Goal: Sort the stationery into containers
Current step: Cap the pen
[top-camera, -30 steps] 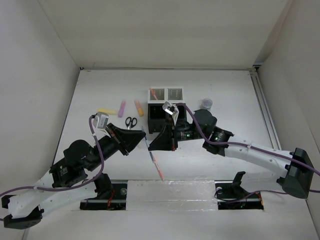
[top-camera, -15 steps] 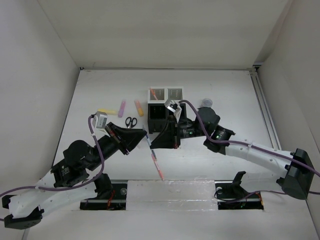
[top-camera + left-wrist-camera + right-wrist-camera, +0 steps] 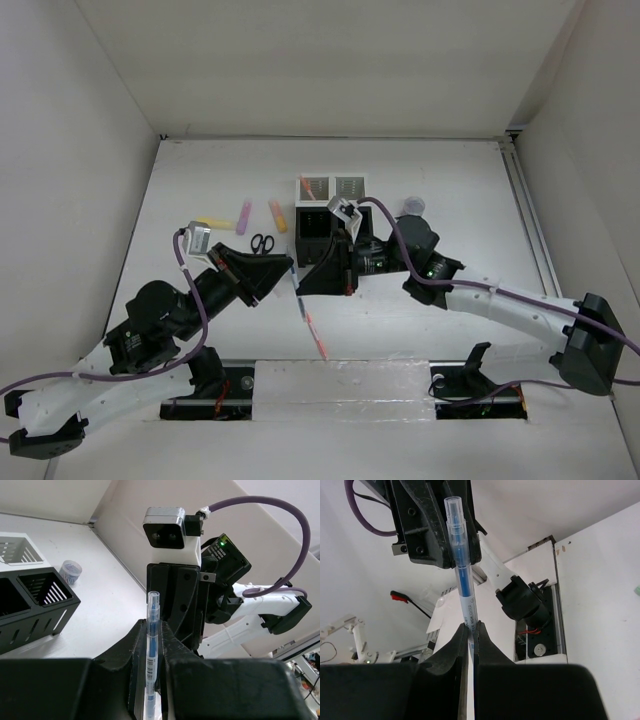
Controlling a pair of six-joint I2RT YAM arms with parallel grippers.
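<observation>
A thin blue pen (image 3: 297, 292) is held above the table between both grippers. My left gripper (image 3: 287, 268) is shut on it; in the left wrist view (image 3: 154, 630) the pen (image 3: 151, 645) stands upright between the jaws. My right gripper (image 3: 304, 283) pinches the same pen (image 3: 462, 580) at its other end, as the right wrist view (image 3: 471, 627) shows. The mesh containers stand behind: two white ones (image 3: 332, 187) and a black one (image 3: 312, 226); the other black one is mostly hidden by my right arm. A red pen (image 3: 316, 338) lies on the table.
Yellow (image 3: 213, 222), pink (image 3: 243, 217) and orange (image 3: 277, 215) highlighters and black-handled scissors (image 3: 262, 243) lie left of the containers. A small round grey item (image 3: 414, 207) sits to their right. Something orange-pink stands in the left white compartment (image 3: 308, 188).
My right gripper has moved slightly up, still holding the blue pen with my left gripper. The left gripper has shifted slightly up and right.
</observation>
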